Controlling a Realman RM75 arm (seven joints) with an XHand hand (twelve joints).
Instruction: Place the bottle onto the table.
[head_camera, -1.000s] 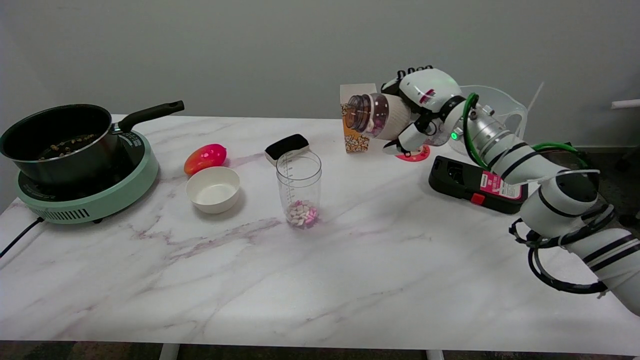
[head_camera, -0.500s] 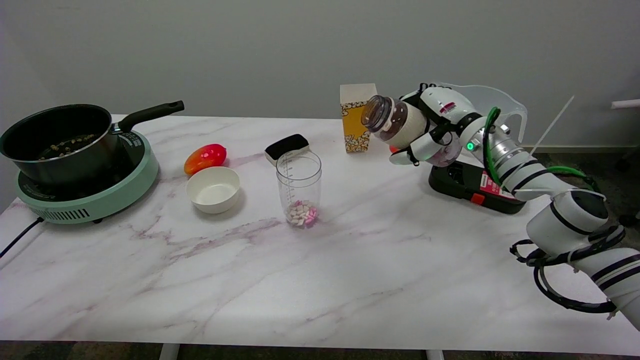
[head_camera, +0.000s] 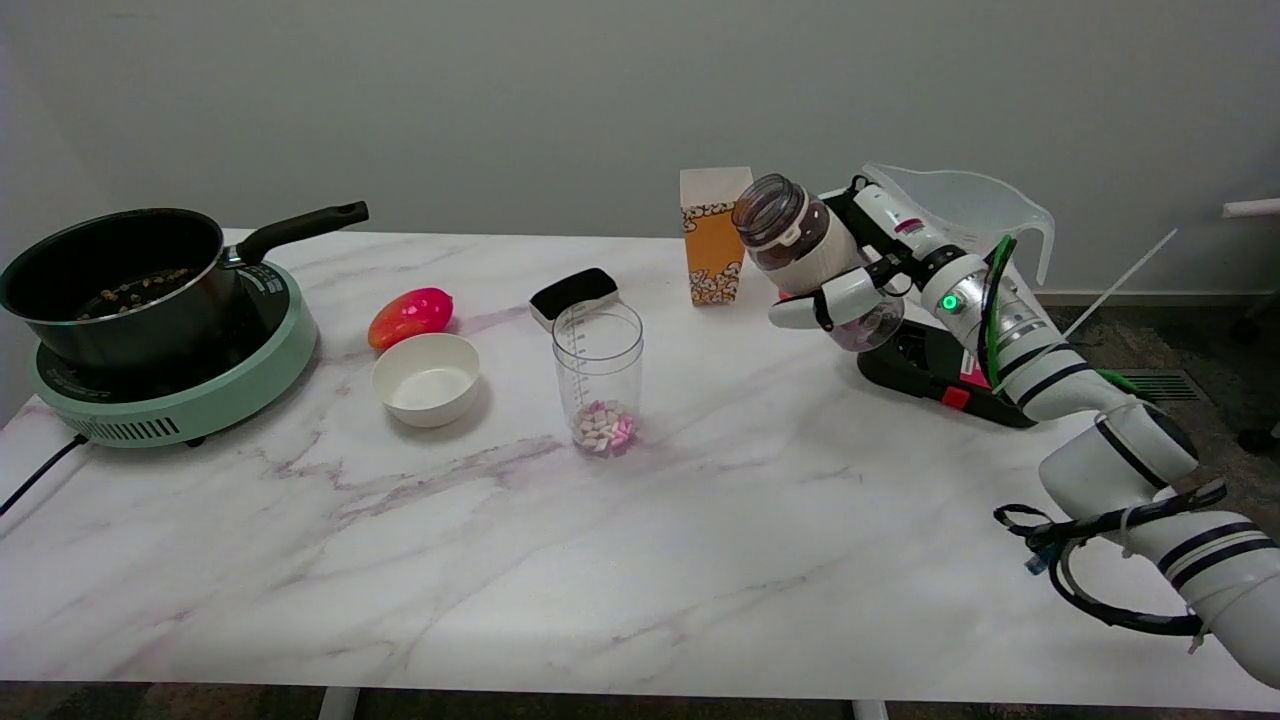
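Observation:
A clear bottle (head_camera: 800, 245) with a white label and an uncapped mouth hangs in the air over the table's far right part, tilted up to the left. My right hand (head_camera: 862, 275) grips it around the body from the right side, one finger across its front and the other behind it. The bottle's base is partly hidden by the hand. The marble table (head_camera: 640, 560) lies below it, and the bottle does not touch it.
A clear measuring cup (head_camera: 598, 378) with pink and white pieces stands mid-table. A popcorn box (head_camera: 712, 238), black sponge (head_camera: 573, 295), white bowl (head_camera: 426, 378), mango (head_camera: 410, 315) and pan on a green cooker (head_camera: 170, 385) stand nearby. A black device (head_camera: 935, 375) and clear jug (head_camera: 965, 205) lie behind my arm.
My right hand has carried the bottle to the right and slightly down, turning it from nearly lying on its side toward upright. The red ring near the device is now hidden behind the hand.

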